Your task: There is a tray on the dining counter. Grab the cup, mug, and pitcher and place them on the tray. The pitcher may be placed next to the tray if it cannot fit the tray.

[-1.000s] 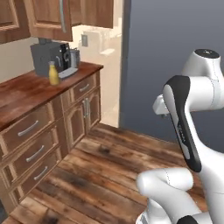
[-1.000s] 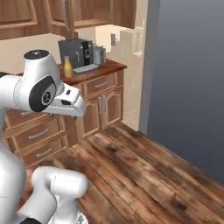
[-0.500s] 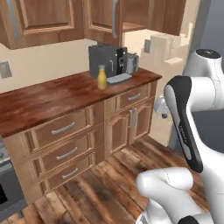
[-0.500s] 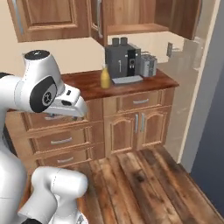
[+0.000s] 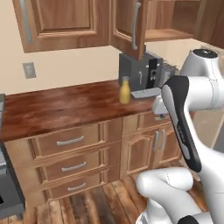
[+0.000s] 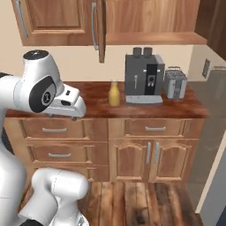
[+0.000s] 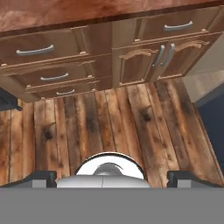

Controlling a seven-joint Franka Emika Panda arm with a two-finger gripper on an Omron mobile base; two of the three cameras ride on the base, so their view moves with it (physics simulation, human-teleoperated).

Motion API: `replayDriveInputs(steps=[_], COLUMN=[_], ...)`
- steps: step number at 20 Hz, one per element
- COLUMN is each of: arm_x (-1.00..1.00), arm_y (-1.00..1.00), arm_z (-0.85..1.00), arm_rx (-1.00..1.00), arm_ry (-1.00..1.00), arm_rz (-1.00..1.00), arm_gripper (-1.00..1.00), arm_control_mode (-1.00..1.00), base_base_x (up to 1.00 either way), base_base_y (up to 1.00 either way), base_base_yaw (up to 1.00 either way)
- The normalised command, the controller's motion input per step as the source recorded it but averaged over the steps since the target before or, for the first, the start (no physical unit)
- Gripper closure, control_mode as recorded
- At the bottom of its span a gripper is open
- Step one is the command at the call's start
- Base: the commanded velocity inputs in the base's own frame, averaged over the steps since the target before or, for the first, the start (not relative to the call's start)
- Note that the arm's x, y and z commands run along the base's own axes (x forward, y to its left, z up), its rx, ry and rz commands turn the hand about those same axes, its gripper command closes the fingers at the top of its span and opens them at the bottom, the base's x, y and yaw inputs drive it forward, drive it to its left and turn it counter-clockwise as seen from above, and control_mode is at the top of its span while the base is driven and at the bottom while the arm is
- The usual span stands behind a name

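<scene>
The wood counter point(image 6: 145, 106) had swung square into both base views as the base turned, the pitcher point(image 6: 114, 93) at nine o'clock of the coffee machine point(image 6: 142, 78), the gripper point(image 7: 111, 176) spread and empty.

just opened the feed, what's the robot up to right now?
Nothing is in hand. The arm is tucked up and its pincer is open and empty, pointing down at the plank floor in front of the lower cabinets. The base faces a wood counter where the mustard-yellow pitcher stands upright just left of the grey coffee machine, with a toaster further right. The pitcher is untouched, so that pickup is not yet done.
</scene>
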Motion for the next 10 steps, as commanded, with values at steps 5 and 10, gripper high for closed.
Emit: replayDriveInputs(steps=[5, 10], arm_x=[0.00, 0.00], arm_y=[0.00, 0.00], arm_z=[0.00, 0.00], arm_rx=[0.00, 0.00], arm_ry=[0.00, 0.00], arm_rz=[0.00, 0.00], arm_gripper=[-1.00, -1.00], arm_control_mode=[1.00, 1.00], base_base_x=[0.36, 0.44], base_base_y=[-0.88, -0.57], base_base_yaw=[0.30, 0.17])
